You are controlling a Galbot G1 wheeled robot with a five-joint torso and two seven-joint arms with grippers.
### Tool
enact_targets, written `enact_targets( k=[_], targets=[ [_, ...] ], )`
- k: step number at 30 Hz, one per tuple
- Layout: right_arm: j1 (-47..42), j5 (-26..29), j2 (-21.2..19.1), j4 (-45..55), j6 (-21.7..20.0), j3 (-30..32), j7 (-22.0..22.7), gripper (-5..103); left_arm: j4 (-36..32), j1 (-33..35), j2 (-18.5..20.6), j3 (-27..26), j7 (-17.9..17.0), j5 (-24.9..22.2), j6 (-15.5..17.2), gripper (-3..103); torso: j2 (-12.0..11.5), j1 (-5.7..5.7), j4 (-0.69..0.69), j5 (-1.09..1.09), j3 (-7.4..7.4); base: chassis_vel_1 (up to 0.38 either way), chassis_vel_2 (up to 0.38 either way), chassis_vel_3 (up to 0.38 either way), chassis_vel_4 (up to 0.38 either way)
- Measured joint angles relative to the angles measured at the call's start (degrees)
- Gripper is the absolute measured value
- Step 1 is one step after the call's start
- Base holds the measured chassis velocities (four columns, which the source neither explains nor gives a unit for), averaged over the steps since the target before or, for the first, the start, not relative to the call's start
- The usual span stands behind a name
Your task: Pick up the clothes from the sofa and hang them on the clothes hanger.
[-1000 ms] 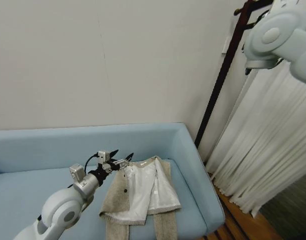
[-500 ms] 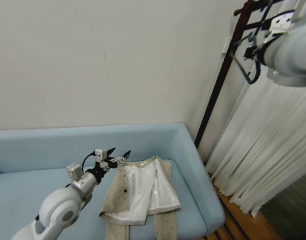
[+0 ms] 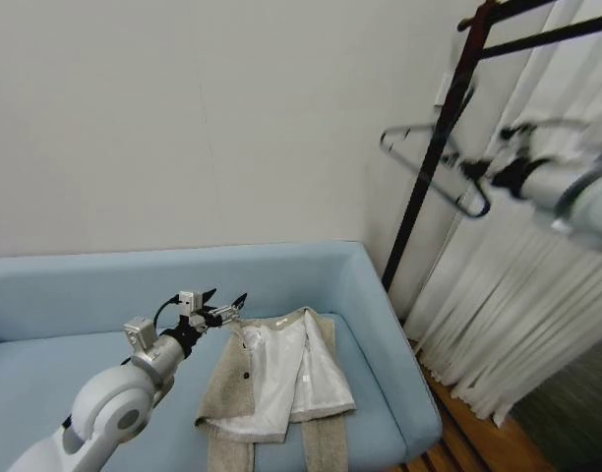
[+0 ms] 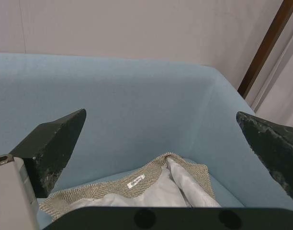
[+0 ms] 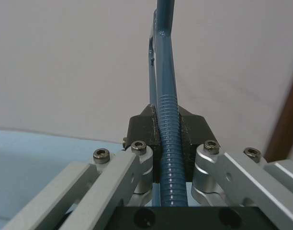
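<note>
The jacket (image 3: 281,379) lies spread open on the sofa (image 3: 75,295) seat, the left gripper (image 3: 217,306) hovering by its collar, fingers wide apart. The right gripper (image 3: 481,173) clamps a hanger (image 5: 166,122) beside the rack (image 3: 407,226).

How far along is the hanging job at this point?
Done: the right end effector is shut on the hanger. In hand: the left end effector hovers open by the collar of the jacket. Left: grasp it, lift it off the sofa, hang it.

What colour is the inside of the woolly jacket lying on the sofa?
White, a lining inside the beige tweed jacket; the head view shows it best.
</note>
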Motion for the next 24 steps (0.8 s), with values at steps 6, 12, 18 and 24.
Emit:
enact_targets(
  k=[6, 12, 18, 24],
  targets=[
    [1.75, -4.03, 6.51, -9.35, 0.54, -6.04, -19.56, 9, 1.38, 0.88, 0.05, 0.10, 0.04, -0.02, -0.21, 100, -0.01, 0.00, 0.04, -0.02, 0.01, 0.000, 0.000, 0.000, 0.000],
    [2.04, -10.18, 12.31, -17.20, 3.25, -9.92, -33.83, 9, 1.64, 2.06, 0.97, 0.12, 0.20, -0.02, -0.39, 100, -0.01, 0.00, -0.01, -0.01, 0.00, 0.000, 0.000, 0.000, 0.000],
    [0.65, -11.78, 17.69, -19.80, 5.44, -10.35, -34.23, 9, 1.67, 3.00, 1.24, 0.12, 0.37, 0.12, -0.92, 100, -0.01, 0.00, 0.05, -0.03, 0.00, 0.000, 0.000, 0.000, 0.000],
    [-5.72, -12.97, 21.77, -19.68, 8.01, -5.97, -33.50, 9, 1.68, 4.12, 1.14, 0.33, 0.55, 0.73, -1.25, 100, -0.01, 0.00, 0.01, -0.02, 0.00, 0.000, 0.000, 0.000, 0.000]
  ],
)
